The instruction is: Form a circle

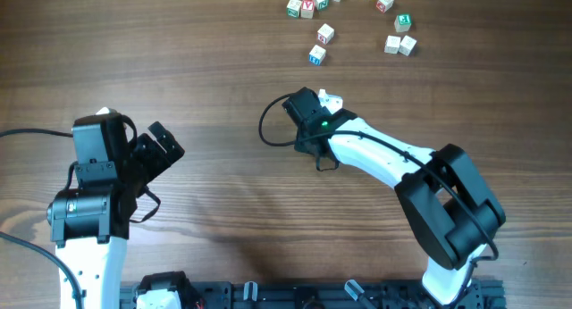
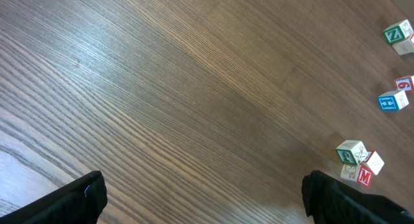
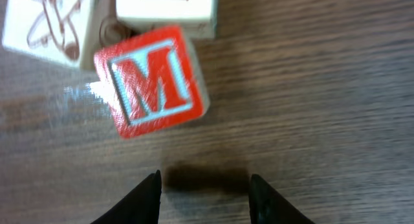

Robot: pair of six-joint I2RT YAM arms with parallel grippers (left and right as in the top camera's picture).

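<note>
The right end effector (image 3: 204,198) is sitting low over the worktop (image 3: 323,120). Its two fingers are partly apart and it is holding nothing. Only bare wood is showing between them at the bottom of the right wrist frame.

Just above the fingers, the red M cube (image 3: 152,81) is lying a bit crooked. It is sitting right up against two pale ones at the top left of that frame: the cube with a brown drawing (image 3: 48,23) and the plain-looking cube (image 3: 165,10). These three are making the tight group (image 1: 332,101), which is sitting near the middle of the overhead frame.

The loose cubes (image 1: 324,32) are lying well apart from it in the upper right. The left end effector (image 1: 161,148) is waiting at the left, wide open and empty.

To do this step well, I think the fingers should be nudging the red M cube slowly from its side. That way it is curving round with its neighbours and not knocking them away. Small pushes are looking safer than a grab.
</note>
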